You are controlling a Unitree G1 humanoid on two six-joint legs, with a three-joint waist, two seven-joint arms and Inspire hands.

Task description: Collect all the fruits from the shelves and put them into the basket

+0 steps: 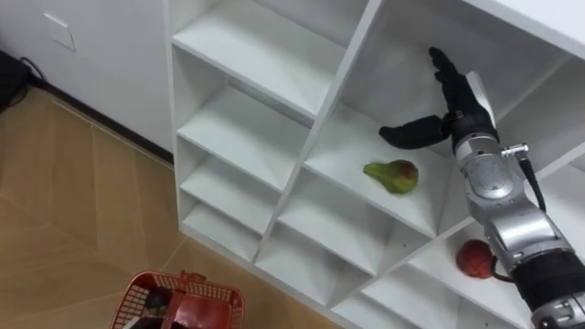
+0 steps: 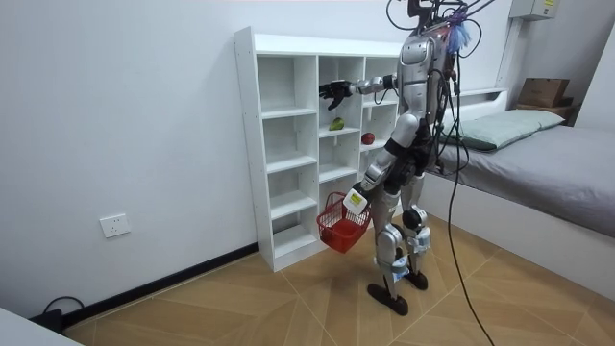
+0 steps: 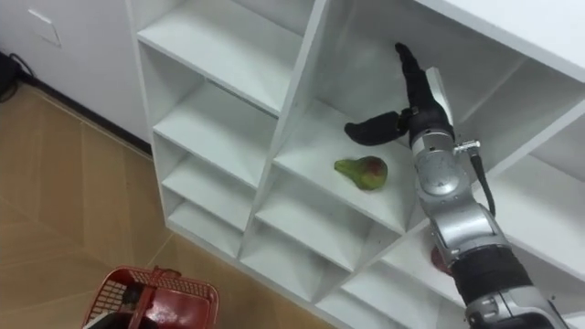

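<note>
Closet shelf [image 1: 345,151] holds a pear [image 1: 393,175] near the spread-open right hand [image 1: 460,111]; apple [image 1: 471,260] partly hidden.

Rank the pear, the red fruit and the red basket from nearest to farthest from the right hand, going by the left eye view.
1. Pear, in the same compartment as the open right hand, just below it.
2. Red fruit, one shelf lower, next column right, partly behind the arm.
3. Red basket, far lower left, hanging from the left hand.
</note>
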